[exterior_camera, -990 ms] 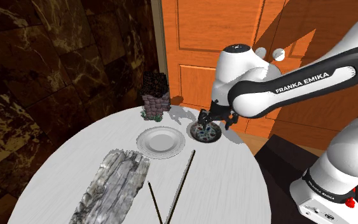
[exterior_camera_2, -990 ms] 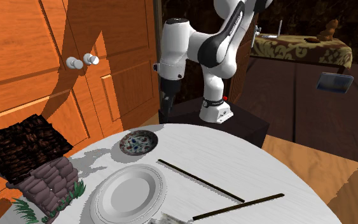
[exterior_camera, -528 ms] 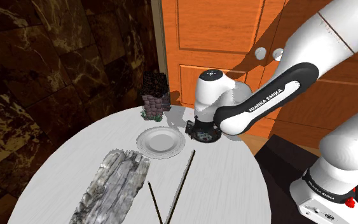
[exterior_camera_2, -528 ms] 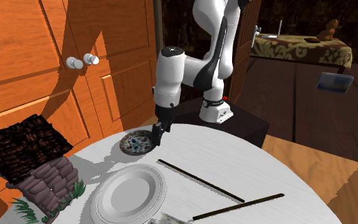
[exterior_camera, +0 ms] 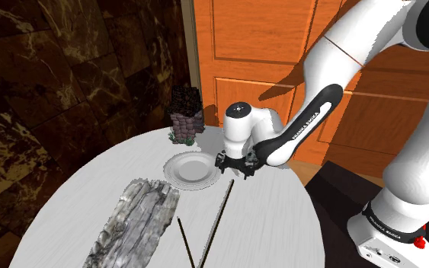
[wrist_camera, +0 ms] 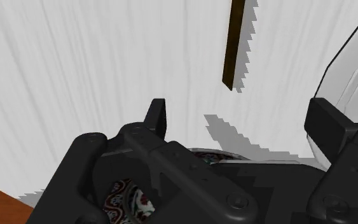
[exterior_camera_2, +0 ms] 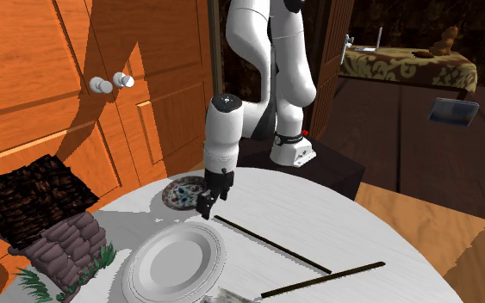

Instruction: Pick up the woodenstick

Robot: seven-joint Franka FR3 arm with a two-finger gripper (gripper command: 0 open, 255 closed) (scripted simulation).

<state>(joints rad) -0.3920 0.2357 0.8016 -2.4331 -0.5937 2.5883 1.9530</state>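
Two thin dark sticks lie on the round white table (exterior_camera: 91,183). The longer stick (exterior_camera: 218,219) (exterior_camera_2: 270,244) points toward my gripper; the shorter stick (exterior_camera: 186,242) (exterior_camera_2: 322,280) lies beyond its other end. My black gripper (exterior_camera: 232,170) (exterior_camera_2: 206,207) hangs low over the table just short of the long stick's near end, between the white plate (exterior_camera: 193,169) and the patterned bowl (exterior_camera_2: 183,193). In the wrist view the gripper (wrist_camera: 241,121) is open with nothing between its fingers, and the stick's end (wrist_camera: 234,44) lies ahead of them.
A dark bushy thing on a stone base (exterior_camera: 185,114) (exterior_camera_2: 46,215) stands at the table's far side by the orange door (exterior_camera: 281,46). A grey rocky slab (exterior_camera: 136,221) lies near the sticks. The plate's rim (wrist_camera: 355,70) is beside one finger.
The arm has come down from above the patterned bowl and shifted toward the plate and the long stick's end. The hand now hangs close to the table. Sticks, plate and bowl have not moved.
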